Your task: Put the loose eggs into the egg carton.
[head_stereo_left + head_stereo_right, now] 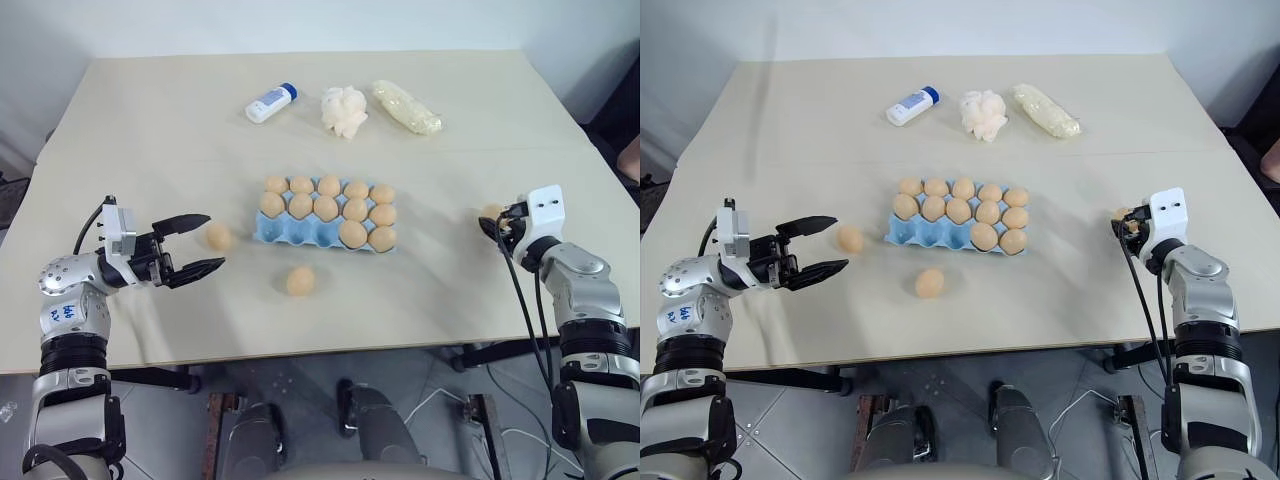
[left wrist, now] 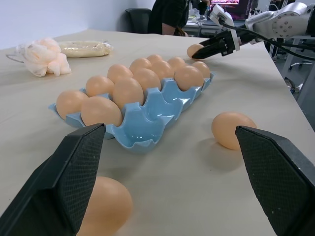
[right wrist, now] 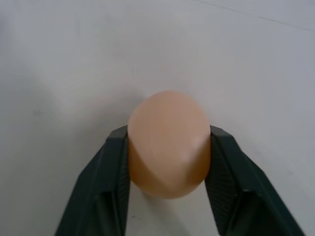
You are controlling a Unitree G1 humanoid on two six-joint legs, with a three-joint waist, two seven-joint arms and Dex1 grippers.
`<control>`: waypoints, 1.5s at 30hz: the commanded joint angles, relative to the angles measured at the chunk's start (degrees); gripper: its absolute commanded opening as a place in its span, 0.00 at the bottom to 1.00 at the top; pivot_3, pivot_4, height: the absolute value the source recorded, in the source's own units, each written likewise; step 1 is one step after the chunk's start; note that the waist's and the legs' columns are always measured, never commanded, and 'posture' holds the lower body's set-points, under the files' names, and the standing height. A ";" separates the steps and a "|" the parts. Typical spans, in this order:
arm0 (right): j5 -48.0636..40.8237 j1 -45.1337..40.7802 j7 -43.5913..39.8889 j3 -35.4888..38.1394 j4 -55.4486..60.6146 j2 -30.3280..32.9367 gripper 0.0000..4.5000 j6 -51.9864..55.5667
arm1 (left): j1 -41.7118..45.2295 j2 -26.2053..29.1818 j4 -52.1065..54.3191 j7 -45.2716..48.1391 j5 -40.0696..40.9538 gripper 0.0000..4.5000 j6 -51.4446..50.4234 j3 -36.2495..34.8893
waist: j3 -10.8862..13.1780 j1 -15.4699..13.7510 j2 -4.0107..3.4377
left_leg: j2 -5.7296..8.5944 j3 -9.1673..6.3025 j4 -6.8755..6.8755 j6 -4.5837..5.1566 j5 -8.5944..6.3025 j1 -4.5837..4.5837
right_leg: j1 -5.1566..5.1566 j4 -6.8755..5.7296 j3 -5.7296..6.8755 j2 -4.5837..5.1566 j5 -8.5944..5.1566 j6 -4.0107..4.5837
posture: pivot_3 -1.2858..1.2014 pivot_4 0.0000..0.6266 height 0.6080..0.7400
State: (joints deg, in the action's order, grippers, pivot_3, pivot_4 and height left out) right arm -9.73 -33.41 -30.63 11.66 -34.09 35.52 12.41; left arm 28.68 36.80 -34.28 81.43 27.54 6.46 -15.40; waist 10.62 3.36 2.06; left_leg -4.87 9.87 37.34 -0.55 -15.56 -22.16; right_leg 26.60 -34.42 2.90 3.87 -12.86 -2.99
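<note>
The left gripper (image 1: 203, 243) is hovering low over the worktop (image 1: 150, 130) with its jaws wide apart, pointing at one loose egg (image 1: 219, 236), and another egg (image 1: 300, 281) is lying just in front of the egg carton (image 1: 275, 231). The right gripper (image 3: 167, 162) is squeezing a third egg (image 3: 169, 143) between its jaws, off to the carton's right. Further back, the blue carton is sitting mid-worktop, mostly full of eggs.
</note>
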 commanded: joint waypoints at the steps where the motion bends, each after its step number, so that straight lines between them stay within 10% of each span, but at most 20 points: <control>1: -1.67 0.08 -0.27 1.79 6.80 1.17 0.33 1.00 | -0.39 0.56 2.10 0.05 1.38 1.00 0.32 -1.43 | 0.00 0.00 -0.01 | 0.00 0.00 0.00 0.00 0.01 0.01 | 0.00 -0.02 0.00 0.00 0.00 0.00 | 0.52 0.24 1.00; 15: -9.72 -2.01 -3.08 -9.49 40.89 -7.35 0.32 20.60 | -0.66 0.89 2.01 0.18 1.38 1.00 0.17 -1.74 | 0.06 0.24 -0.10 | -0.07 -0.03 -0.01 -0.01 0.01 0.02 | 0.03 -0.09 0.02 -0.03 -0.05 0.09 | 0.52 0.24 1.00; 23: -3.94 -9.06 -2.01 -22.07 33.53 -19.48 0.32 18.04 | -0.88 0.88 2.96 -0.47 1.44 1.00 0.14 -1.95 | 0.04 -0.49 -0.07 | -0.06 -0.12 0.01 -0.05 0.02 -0.09 | 0.12 -0.20 0.18 0.00 -0.11 0.18 | 0.52 0.24 1.00; 35: -2.08 -7.44 -6.02 -25.64 34.64 -19.61 0.32 18.79 | -4.20 1.57 6.39 -1.89 2.05 1.00 -0.75 -3.89 | 0.04 -0.14 -0.07 | -0.07 -0.12 0.00 0.00 -0.08 -0.20 | 0.14 -0.08 0.47 0.10 -0.10 0.17 | 0.52 0.24 1.00; 45: -1.65 -6.76 -7.88 -25.95 36.24 -18.44 0.99 20.46 | -3.97 1.37 6.44 -2.19 2.00 1.00 -0.90 -3.90 | 0.04 -0.14 -0.07 | -0.10 -0.17 -0.02 -0.10 -0.03 -0.14 | 0.14 -0.18 0.51 0.09 -0.15 0.25 | 0.52 0.24 1.00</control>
State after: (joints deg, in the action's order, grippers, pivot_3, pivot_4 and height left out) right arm -11.36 -39.97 -38.05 -14.84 -0.85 16.66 32.91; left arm 24.37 37.14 -29.56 79.47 28.05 5.47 -17.99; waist 10.66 3.22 1.99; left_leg -4.97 9.70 37.32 -0.66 -15.59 -22.30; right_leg 26.74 -34.60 3.42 3.96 -13.01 -2.74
